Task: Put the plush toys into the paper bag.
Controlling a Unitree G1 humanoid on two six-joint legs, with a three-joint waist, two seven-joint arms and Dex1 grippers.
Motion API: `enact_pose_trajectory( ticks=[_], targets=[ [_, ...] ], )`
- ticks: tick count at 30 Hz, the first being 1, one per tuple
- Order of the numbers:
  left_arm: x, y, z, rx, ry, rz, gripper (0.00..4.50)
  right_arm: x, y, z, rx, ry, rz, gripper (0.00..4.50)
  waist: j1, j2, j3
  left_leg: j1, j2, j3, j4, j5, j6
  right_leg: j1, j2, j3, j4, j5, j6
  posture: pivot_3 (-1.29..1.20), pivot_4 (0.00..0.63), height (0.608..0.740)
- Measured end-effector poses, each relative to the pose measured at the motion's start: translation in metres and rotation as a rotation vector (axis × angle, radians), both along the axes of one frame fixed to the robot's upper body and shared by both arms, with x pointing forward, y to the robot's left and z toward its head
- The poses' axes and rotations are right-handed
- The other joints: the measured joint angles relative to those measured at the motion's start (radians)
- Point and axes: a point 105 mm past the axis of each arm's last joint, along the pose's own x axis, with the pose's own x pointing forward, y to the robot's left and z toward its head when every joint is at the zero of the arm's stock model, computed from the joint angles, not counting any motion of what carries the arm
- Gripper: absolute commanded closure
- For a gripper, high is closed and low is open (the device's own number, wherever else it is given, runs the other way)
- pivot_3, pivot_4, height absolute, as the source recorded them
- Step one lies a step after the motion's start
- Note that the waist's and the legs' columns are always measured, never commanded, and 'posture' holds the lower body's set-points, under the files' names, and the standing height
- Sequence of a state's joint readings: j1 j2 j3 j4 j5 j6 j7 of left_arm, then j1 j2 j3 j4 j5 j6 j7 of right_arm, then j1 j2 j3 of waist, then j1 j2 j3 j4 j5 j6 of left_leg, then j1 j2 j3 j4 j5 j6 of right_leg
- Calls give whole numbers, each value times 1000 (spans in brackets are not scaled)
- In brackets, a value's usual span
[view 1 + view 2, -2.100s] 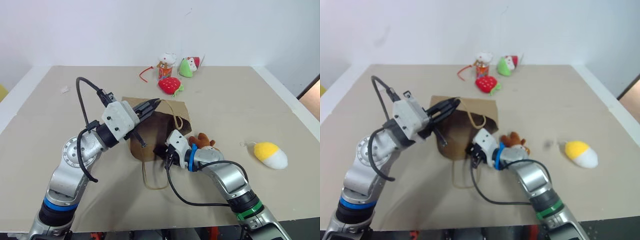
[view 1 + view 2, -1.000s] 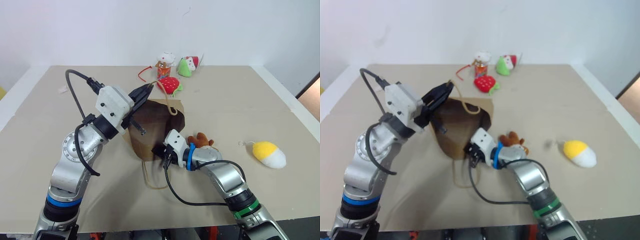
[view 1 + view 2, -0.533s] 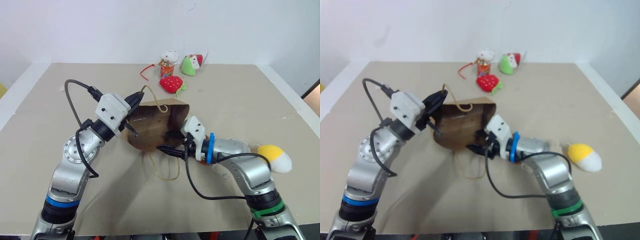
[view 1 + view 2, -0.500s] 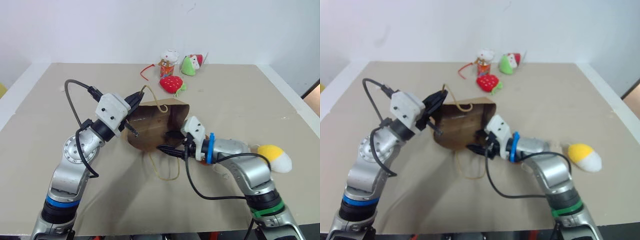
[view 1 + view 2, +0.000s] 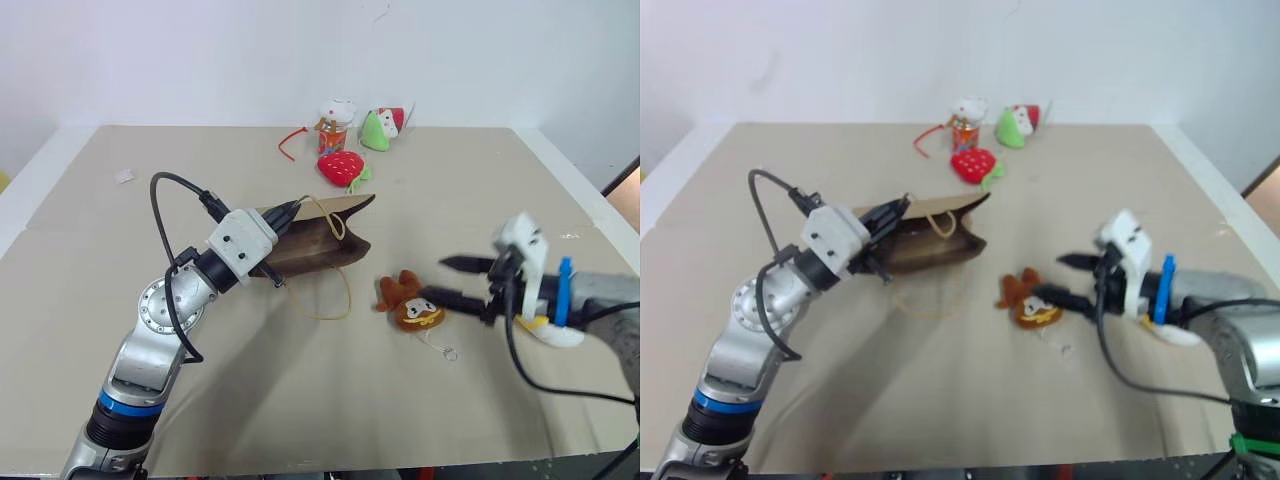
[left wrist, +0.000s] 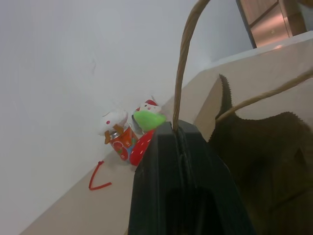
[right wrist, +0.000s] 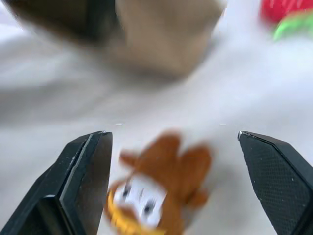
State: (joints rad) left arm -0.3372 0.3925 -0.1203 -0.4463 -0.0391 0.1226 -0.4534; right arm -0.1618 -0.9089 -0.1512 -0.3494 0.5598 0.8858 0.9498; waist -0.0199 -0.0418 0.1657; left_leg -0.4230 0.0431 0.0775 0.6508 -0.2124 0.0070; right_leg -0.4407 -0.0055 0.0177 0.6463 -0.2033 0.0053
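The bag (image 5: 318, 245) is seen lying on its side at mid-desk (image 5: 300, 400), its mouth towards the near side and its far edge raised. The left tool (image 5: 292, 211) is closed on the bag's upper cord handle (image 6: 185, 63), at the far left corner of the mouth; in the left wrist view the cord is seen rising from between the shut black fingers (image 6: 186, 186). The second handle (image 5: 335, 295) is laid in a loop on the desk, on the near side of the bag. The inside of the bag is dark and its contents cannot be told.

The monkey (image 5: 408, 300) is found on the desk, just right of the bag's mouth and apart from it, face up, with a thin cord and small ring (image 5: 450, 352) trailing to its near right. The right tool (image 5: 442, 281) is held wide open to the right of the monkey, its fingertips pointed left at it, nothing between them. In the right wrist view the monkey (image 7: 159, 188) is framed between the two spread fingers (image 7: 80, 176), untouched.

The yellow-and-white toy (image 5: 545, 328) is partly hidden behind the right wrist, at the right of the desk, well apart from the bag.

At the far edge a strawberry plush (image 5: 340, 167), a small white figure (image 5: 335, 122), a green-and-red plush (image 5: 378, 127) and a red cord (image 5: 292, 143) are grouped.
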Motion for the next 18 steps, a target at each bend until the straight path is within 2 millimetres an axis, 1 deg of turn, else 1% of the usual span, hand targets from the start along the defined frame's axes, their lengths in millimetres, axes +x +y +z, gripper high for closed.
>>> enact_pose_trajectory(
  ticks=[2, 3, 5, 6, 8, 9, 10, 12, 14, 15, 16, 17, 18],
  targets=[
    [0, 0, 2, -18, -4, 6, 4500, 5, -3, -8, -29, -11, -22, 558, -1, 0, 0, 1, 0, 1, 1, 0, 0, 0, 0, 0, 0, 1, 1, 0, 150, 740],
    [0, 0, 2, -21, -4, 7, 4500, 5, -3, -9, -32, -12, -26, 696, -1, 0, 0, 1, 0, 1, 1, 0, 0, 0, 0, 0, 0, 1, 1, 0, 150, 740],
    [0, 0, 3, -27, -8, 7, 4500, 10, -4, -20, -51, -9, -51, 1392, -1, 0, 0, 0, 0, 1, 2, 0, 0, 1, 0, 0, 0, 1, 1, 0, 150, 740],
    [0, 0, 3, -29, -9, 8, 4500, 10, -4, -21, -54, -8, -53, 1763, -1, 0, 0, 0, 0, 1, 2, 0, 0, 1, 0, 0, 0, 1, 1, 0, 150, 740],
    [1, 2, 4, -62, 8, 5, 4500, 13, -2, -26, -74, -19, -47, 2832, -1, 0, 0, 0, -1, 2, 2, 0, 0, 1, 0, 1, 0, 1, 1, 0, 150, 740],
    [2, 3, 4, -79, 24, 2, 4500, 14, -1, -26, -75, -27, -41, 3064, -1, 0, 0, 0, -1, 2, 2, 0, 0, 1, 0, 1, 0, 1, 1, 0, 150, 740],
    [3, 4, 3, -110, 56, -6, 4500, 15, -1, -24, -79, -43, -38, 3170, 0, 0, 0, 0, -1, 1, 2, 0, 0, 1, 0, 1, 0, 1, 2, 0, 150, 740],
    [4, 5, 2, -130, 83, -16, 4500, 18, 0, -21, -79, -66, -34, 3170, 0, 0, 0, 0, -1, 1, 2, 0, 0, 1, 0, 1, 0, 1, 2, 0, 150, 740],
    [5, 5, -1, -159, 135, -28, 4500, 23, 3, -8, -59, -111, -16, 3170, -1, 0, 0, 0, -1, 2, 2, 0, 0, 0, 0, 1, 0, 2, 2, 0, 150, 740],
    [6, 5, -2, -169, 159, -37, 4500, 27, 4, 7, -34, -157, -5, 3170, -1, 0, 0, 0, 0, 1, 2, 0, 0, 1, 1, 1, 0, 2, 2, 0, 150, 740],
    [6, 5, -3, -171, 166, -41, 4500, 28, 5, 11, -24, -164, 0, 3170, -1, 0, 0, 0, 0, 1, 2, 0, 0, 1, 1, 1, 0, 2, 2, 0, 150, 740],
    [6, 5, -4, -173, 180, -48, 4500, 29, 6, 23, -7, -196, 14, 3170, -1, 1, 1, 0, -1, 1, 2, 0, 0, 0, 1, 1, 0, 2, 2, 0, 150, 740],
    [6, 4, -4, -176, 188, -53, 4500, 30, 7, 31, 2, -214, 20, 3170, -1, 1, 0, 0, -1, 1, 2, 0, 0, 1, 1, 1, 0, 2, 2, 0, 150, 740]
  ],
)
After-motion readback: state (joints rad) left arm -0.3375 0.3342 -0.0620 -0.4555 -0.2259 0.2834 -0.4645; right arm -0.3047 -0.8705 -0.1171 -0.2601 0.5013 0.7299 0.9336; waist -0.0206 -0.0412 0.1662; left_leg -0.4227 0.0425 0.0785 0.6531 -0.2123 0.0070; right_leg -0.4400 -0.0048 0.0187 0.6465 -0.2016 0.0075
